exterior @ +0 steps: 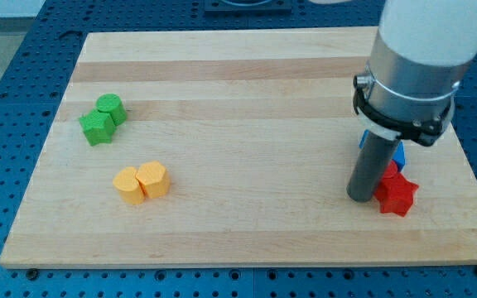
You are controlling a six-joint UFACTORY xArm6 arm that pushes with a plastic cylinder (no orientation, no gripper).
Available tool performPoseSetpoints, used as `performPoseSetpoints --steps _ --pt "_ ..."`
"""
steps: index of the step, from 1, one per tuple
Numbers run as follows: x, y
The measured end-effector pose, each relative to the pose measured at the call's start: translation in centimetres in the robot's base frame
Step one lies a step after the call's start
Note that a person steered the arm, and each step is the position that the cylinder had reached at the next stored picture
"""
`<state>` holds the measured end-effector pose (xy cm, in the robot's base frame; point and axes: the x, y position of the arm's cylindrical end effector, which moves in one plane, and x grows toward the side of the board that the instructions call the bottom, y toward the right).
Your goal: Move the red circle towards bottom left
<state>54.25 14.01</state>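
My tip (359, 197) rests on the board (247, 74) at the view's right, its end just left of a red star (397, 195) and touching or nearly touching it. A blue block (399, 156) shows partly behind the rod, above the star; its shape is hidden. A bit of red (387, 174) shows between the rod and the blue block. It is the red circle, not part of the star. Only part of the red circle shows.
Two green blocks touch at the view's upper left, a round one (110, 108) and one (98, 128) below-left of it. Two yellow-orange blocks (127, 185) (153, 179) touch at the lower left. The arm's large body (421, 58) covers the upper right.
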Motion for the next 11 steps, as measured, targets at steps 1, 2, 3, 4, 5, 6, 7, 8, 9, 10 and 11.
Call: performPoseSetpoints --steps 1,2,3,4,5,6,7,8,9,10,11 --pt "0.0 -1.0" --pt "-4.4 -4.0" --pt "-4.4 -3.9" --pt "-4.4 -2.3" --pt "-4.4 -2.3" --pt "-4.4 -0.7" --pt "-4.4 0.8" --pt "-3.5 1.6" --pt "-2.2 2.1" --pt "-1.5 2.8" --pt "-1.5 4.1"
